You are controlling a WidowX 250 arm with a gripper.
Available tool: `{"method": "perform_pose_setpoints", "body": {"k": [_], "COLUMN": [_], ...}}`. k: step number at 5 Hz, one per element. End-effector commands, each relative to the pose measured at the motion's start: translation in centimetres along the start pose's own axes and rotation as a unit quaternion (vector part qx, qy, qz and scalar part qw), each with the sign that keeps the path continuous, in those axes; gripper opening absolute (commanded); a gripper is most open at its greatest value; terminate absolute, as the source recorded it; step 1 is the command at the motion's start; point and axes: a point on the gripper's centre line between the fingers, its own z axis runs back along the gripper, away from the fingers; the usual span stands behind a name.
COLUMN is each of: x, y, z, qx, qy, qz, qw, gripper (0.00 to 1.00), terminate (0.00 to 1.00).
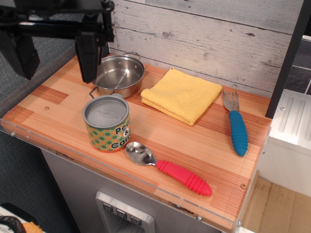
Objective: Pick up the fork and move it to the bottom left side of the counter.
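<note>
Hand [56, 58] upper left, top cut off by frame edge; fingers spread wide, gripping nothing, hanging over the surface [204, 145] just left of steel pot [119, 74]. Fork [236, 127] lies at right edge, beside yellow cloth [182, 94]. Whitewashed plank wall [209, 34] behind.

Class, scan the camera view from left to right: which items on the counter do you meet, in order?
Gripper → can → pot → yellow cloth → blue-handled fork. The red spoon spans several of these, so it is left out.
</note>
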Motion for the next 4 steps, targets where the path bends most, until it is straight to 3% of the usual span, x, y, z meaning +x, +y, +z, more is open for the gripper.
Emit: {"method": "perform_pose_setpoints", "body": {"k": [1,2,3,4], "x": [2.0,2.3,2.2,3.7], "y": [-6.9,-10.0,-12.2,-15.1], "z": [-3.0,-5.1,-7.2,-8.4], "qx": [0.054,0.042,0.028,0.020], "qy": [0.059,0.087,0.082,0.051], "qz": [0.105,0.180,0.263,0.210], "qw": [0.9912,0.9789,0.9609,0.9762], "gripper": [1.00,1.00,1.00,1.00], "terminate": [0.00,0.00,0.00,0.00]}}
